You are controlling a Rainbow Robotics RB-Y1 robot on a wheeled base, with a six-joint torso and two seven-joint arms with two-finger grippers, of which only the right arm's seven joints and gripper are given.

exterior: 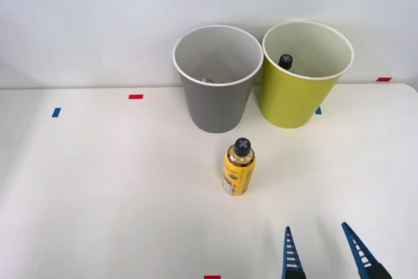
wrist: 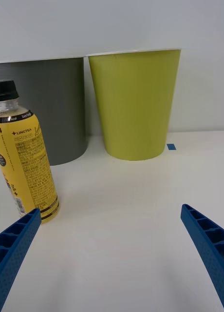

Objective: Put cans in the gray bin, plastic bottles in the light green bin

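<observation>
While the ribbed blue gripper [exterior: 324, 249] gapes, a glossy yellow bottle [exterior: 239, 167] stands upright, seemingly untouched.

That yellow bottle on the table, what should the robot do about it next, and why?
Probably shift the open right gripper toward its left and forward, so its fingers straddle the yellow bottle. The bottle stands upright and unheld, off to the gripper's left, and belongs in the light green bin.

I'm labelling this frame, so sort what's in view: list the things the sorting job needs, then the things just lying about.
For the job:
- gray bin
- light green bin, a black-capped bottle already inside
- yellow plastic bottle, upright on the table
- right gripper, fingers open

Lying about:
- red tape marks
- blue tape marks
</observation>
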